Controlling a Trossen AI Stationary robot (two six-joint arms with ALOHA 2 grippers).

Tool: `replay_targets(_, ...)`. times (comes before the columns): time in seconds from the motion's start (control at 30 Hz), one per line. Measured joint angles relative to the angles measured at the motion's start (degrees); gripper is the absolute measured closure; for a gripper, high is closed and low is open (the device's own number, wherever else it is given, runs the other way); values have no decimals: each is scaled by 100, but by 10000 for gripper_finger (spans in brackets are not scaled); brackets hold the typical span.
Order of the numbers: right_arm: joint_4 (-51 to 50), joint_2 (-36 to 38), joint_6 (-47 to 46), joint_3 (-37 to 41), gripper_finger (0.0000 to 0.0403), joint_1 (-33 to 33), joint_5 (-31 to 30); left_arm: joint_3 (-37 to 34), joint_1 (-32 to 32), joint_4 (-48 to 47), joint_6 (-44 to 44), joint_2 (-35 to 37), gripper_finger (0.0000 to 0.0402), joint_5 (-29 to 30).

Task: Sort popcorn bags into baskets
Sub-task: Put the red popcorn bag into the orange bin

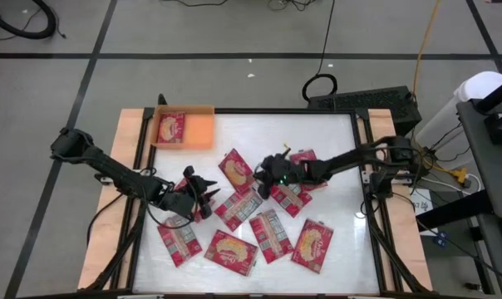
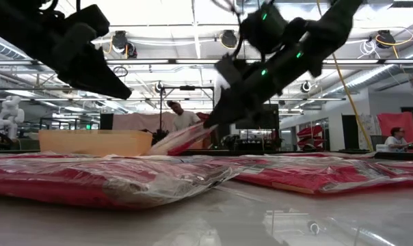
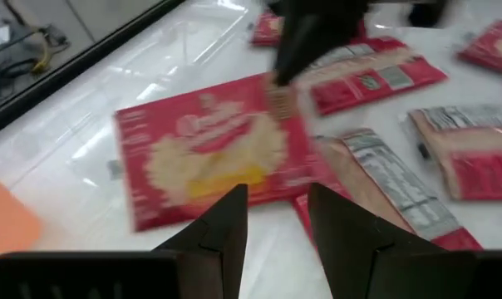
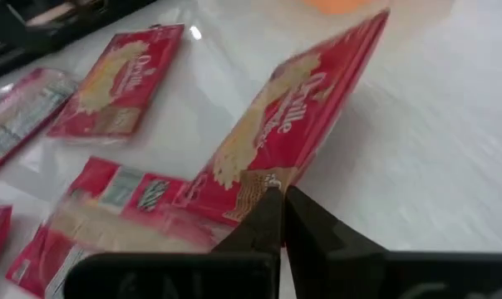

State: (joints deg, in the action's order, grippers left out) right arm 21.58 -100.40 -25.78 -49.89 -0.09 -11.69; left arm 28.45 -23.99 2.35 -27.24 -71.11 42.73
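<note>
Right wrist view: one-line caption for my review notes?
Right gripper shut on the edge of a popcorn bag, tilting it off the white table.

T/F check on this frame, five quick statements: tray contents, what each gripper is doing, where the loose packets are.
1. The orange tray holds one popcorn packet. True.
2. The right gripper is open and clear of every packet. False: it is shut on the edge of a red packet, tilting it up off the table.
3. The left gripper holds a packet. False: its fingers stand apart with nothing between them.
4. Other packets lie loose on the white table, outside the tray. True.
5. The tray sits at the table's near right corner. False: in the high view it is at the far left corner.
</note>
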Motion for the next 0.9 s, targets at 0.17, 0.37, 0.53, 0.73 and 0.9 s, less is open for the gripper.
replay_targets(0.17,-57,156,389,-2,402,701,-1123,0,225,46,-227,0,270,-83)
replay_targets(0.37,-32,158,684,-9,403,1235,-1714,0,385,37,-185,0,245,-515)
replay_targets(0.53,70,158,1098,-9,403,1498,-1708,-51,448,105,-133,-2,192,-472)
replay_targets(0.73,172,158,1303,-11,403,1655,-1700,-547,606,689,142,-2,128,-425)
replay_targets(0.9,222,158,1508,-11,403,1753,-1703,-1290,681,1955,336,-2,105,-805)
